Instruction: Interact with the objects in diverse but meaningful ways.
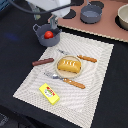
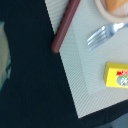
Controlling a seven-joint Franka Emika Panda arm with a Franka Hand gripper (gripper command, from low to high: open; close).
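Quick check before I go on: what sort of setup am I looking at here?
Most likely a tabletop play-kitchen setup, not a real kitchen: a woven placemat laid like a meal setting, with a bread loaf on a plate, toy cutlery beside it, and a tomato in a small pot.

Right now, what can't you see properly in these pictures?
- Pincer: exterior view, blurred, so open or shut is unclear; only partly in the wrist view.
- Yellow packet label: too blurry to read; cut by the wrist view's edge.
- Bread loaf: mostly cut off in the wrist view.
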